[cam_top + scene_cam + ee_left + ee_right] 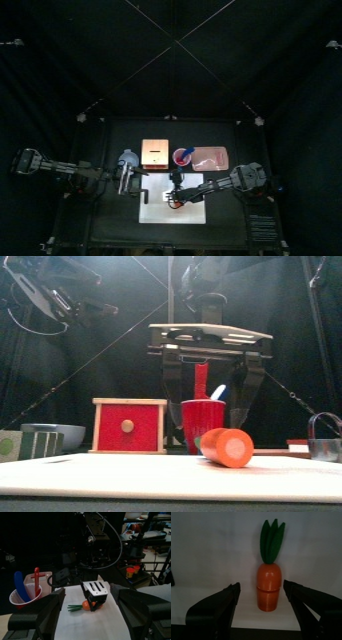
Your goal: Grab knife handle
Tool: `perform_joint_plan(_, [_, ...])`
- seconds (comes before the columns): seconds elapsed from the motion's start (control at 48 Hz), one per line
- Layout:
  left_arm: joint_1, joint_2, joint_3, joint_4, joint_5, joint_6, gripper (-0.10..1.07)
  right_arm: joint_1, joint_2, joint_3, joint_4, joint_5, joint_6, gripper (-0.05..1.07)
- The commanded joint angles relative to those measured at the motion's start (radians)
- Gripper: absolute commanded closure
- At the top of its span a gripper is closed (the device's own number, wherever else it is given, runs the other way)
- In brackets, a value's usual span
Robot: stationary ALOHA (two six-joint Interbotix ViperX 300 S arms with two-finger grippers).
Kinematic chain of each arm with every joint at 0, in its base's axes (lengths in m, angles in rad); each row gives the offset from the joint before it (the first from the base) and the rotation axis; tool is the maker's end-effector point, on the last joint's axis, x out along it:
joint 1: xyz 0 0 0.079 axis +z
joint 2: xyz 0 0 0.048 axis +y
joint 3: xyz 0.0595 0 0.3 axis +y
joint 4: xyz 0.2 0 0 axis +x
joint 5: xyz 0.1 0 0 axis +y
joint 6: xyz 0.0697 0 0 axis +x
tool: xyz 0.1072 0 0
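Right arm reaching in, left arm held back.
The right gripper hangs low over the middle with its jaws spread wide; the left gripper rests at the side, jaws parted too.

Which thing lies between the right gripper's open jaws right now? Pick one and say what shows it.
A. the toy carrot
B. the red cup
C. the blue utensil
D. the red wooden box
A: in the right wrist view the toy carrot, orange with green leaves, lies on the white board in the gap between the right gripper's two spread jaws, which do not touch it.
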Motion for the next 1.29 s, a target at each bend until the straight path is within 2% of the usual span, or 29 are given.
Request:
perform_joint_plan(0.0, [-0.002, 0.0, -0.028, -0.003, -0.009, 0.002, -0.05, 0.017, -0.086, -0.014, -0.021, 0.014, -0.009, 0.04])
perform_joint_plan(0.167, [-0.002, -0.002, -0.038, -0.003, -0.009, 0.002, -0.05, 0.038, -0.179, 0.041, -0.049, 0.014, -0.06, 0.04])
perform_joint_plan(0.354, [-0.002, -0.002, -0.06, -0.003, -0.009, 0.002, -0.05, 0.069, -0.316, 0.195, -0.115, -0.066, -0.117, 0.04])
perform_joint_plan(0.438, [-0.002, -0.002, -0.061, -0.003, -0.009, -0.002, -0.05, 0.078, -0.387, 0.282, -0.155, -0.16, -0.147, 0.04])
perform_joint_plan(0.667, [-0.002, 0.005, -0.063, -0.011, -0.009, -0.005, -0.05, 0.087, -0.574, 0.569, -0.342, -0.535, -0.212, 0.04])
perform_joint_plan(0.812, [-0.002, 0.012, -0.064, -0.025, -0.009, -0.002, -0.05, 0.069, -0.632, 0.693, -0.492, -0.67, -0.255, 0.04])
perform_joint_plan(1.021, [0.005, 0.018, -0.06, -0.041, -0.009, -0.002, -0.05, 0.048, -0.652, 0.727, -0.706, -0.698, -0.261, 0.04])
perform_joint_plan(1.271, [0.051, 0.02, -0.046, -0.06, -0.003, 0.0, -0.05, 0.0, -0.649, 0.727, -0.716, -0.706, -0.265, 0.04])
